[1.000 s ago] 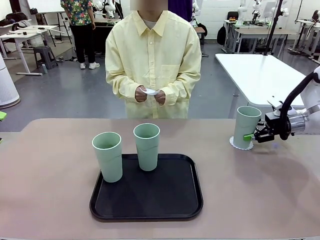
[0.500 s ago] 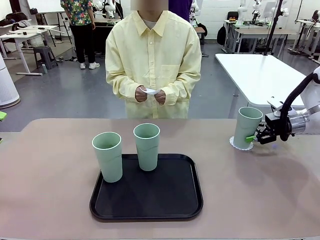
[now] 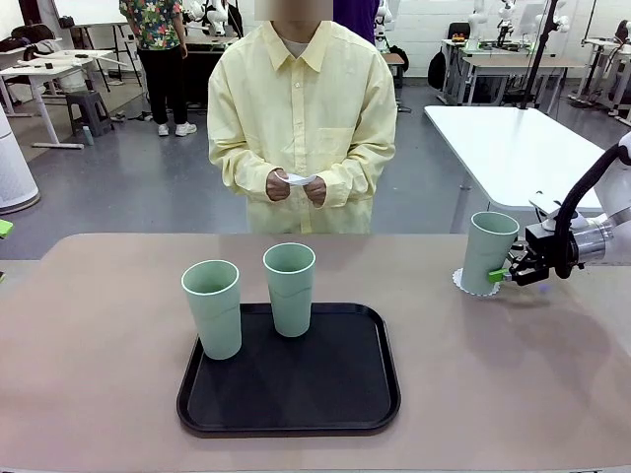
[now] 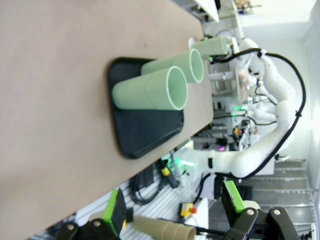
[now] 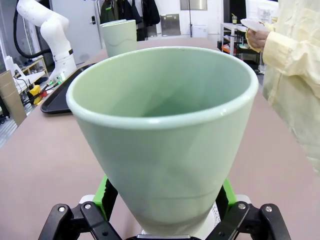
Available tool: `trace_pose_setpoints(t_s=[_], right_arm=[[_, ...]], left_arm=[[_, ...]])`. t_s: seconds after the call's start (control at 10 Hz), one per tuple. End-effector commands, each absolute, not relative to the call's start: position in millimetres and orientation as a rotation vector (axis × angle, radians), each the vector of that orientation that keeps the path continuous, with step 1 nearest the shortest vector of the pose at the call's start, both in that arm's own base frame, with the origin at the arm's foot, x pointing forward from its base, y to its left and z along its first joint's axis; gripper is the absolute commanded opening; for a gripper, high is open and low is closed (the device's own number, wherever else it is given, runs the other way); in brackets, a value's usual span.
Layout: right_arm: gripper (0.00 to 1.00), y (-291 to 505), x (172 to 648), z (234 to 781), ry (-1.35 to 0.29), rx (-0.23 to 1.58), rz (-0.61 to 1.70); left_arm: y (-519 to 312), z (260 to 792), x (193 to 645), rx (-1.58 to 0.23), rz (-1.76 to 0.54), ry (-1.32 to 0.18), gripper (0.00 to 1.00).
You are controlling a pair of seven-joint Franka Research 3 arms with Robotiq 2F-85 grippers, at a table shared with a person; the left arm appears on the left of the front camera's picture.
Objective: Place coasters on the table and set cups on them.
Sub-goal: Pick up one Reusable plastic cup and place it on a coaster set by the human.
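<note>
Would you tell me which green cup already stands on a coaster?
The cup by the right claw: it sits on a lacy white coaster, while the other two cups stand on the black tray.

Surface [image 3: 89, 374], left: bare, passable.
Tray [image 3: 296, 414]: two cups [image 3: 212, 307] at far edge (near half free).
Right end: third cup [image 3: 489, 246] between the right pincer's [image 3: 496, 275] spread fingers.

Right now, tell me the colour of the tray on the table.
Plain black. The tray shows best in the front view.
</note>
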State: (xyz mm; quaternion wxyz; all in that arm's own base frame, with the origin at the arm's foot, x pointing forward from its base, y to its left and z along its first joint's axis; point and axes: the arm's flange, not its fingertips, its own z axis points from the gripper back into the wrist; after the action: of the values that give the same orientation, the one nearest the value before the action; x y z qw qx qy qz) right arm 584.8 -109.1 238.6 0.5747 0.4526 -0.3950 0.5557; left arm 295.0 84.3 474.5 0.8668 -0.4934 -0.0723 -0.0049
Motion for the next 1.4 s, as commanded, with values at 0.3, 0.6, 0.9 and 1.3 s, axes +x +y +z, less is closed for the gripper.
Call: trace_pose_setpoints(t_s=[0.3,0.6,0.9,1.3], right_arm=[[1.0,-119,594,238,-0.918,1.064,1.296],[1.0,-128,591,238,-0.911,1.048,1.28],[1.0,-147,587,233,-0.903,1.026,1.238],[1.0,-202,544,266,-0.83,0.867,1.124]], left_arm=[[86,473,294,-1.035,-0.023,-0.159,1.0],[86,473,294,-1.035,-0.023,-0.159,1.0],[86,473,294,-1.035,-0.023,-0.159,1.0],[86,473,294,-1.035,-0.023,-0.159,1.0]])
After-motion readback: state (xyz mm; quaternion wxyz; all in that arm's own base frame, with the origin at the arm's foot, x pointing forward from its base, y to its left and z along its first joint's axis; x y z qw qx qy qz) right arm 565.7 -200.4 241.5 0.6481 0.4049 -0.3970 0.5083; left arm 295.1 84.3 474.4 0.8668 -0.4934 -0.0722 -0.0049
